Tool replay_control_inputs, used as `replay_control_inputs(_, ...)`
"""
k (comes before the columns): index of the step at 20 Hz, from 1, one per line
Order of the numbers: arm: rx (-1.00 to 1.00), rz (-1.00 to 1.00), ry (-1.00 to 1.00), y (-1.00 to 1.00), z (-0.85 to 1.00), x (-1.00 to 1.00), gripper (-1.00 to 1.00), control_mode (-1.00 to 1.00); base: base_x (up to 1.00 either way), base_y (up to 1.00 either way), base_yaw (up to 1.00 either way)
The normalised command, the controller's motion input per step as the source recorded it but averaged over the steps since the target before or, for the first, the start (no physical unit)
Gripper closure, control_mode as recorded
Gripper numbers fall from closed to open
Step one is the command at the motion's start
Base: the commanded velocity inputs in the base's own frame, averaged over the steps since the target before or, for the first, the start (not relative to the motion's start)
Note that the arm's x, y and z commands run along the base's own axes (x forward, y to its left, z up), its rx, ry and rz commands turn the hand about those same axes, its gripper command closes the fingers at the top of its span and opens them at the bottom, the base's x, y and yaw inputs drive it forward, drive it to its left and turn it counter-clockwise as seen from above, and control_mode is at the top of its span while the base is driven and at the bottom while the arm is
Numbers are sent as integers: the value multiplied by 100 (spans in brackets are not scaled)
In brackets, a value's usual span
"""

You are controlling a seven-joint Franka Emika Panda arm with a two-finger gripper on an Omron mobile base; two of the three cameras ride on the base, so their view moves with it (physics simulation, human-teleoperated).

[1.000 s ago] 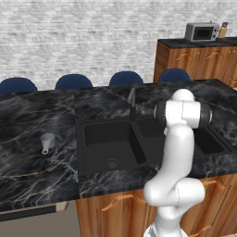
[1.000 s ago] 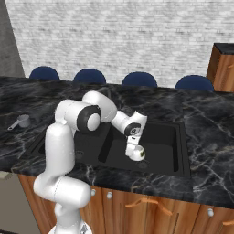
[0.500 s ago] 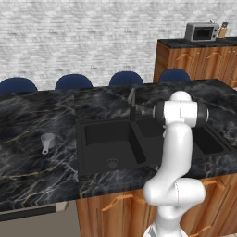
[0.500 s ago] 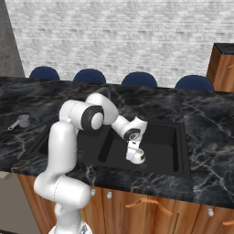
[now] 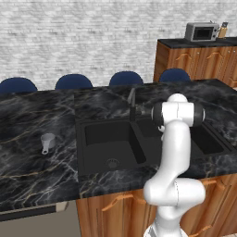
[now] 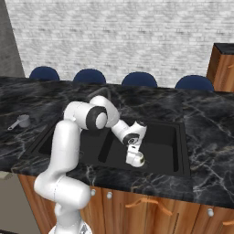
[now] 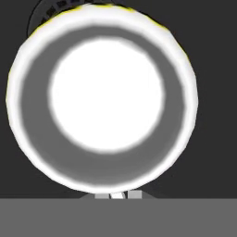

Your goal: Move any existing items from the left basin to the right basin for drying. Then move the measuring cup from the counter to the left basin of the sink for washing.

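Note:
My gripper (image 6: 135,156) hangs low inside the right basin (image 6: 167,145) of the black sink, shut on the handle of the small round white-silver cup (image 6: 137,160). Seen from the hand, that cup (image 7: 106,97) lies open side up just beyond my gripper (image 7: 118,195), with the dark basin floor around it. The left basin (image 5: 109,141) shows a bare floor with a round drain (image 5: 112,163). On the black marble counter (image 5: 28,162) left of the sink stands the grey measuring cup (image 5: 47,141) with its thin handle, also seen at the far left as the measuring cup (image 6: 22,121).
A dark faucet (image 5: 132,104) rises behind the divider ridge between the basins. Blue chair backs (image 5: 74,82) line the far side of the counter. A wooden cabinet with a microwave (image 5: 202,31) stands at the back right.
My gripper has sunk lower into the right basin with the white-silver cup in it and drifted slightly toward the front wall. The measuring cup has not moved.

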Motion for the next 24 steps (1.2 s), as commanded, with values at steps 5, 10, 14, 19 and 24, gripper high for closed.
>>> replay_control_inputs(5,2,1,0,0,-11,12,100,-100,0,0,0)
replay_control_inputs(10,1,3,0,0,-18,17,100,-100,0,0,0)
replay_control_inputs(14,2,4,0,0,-20,17,100,-100,0,0,0)
replay_control_inputs(19,3,3,-1,-1,-3,8,-100,-100,0,0,0)
replay_control_inputs(24,3,0,-2,0,22,0,-100,-100,0,0,0)
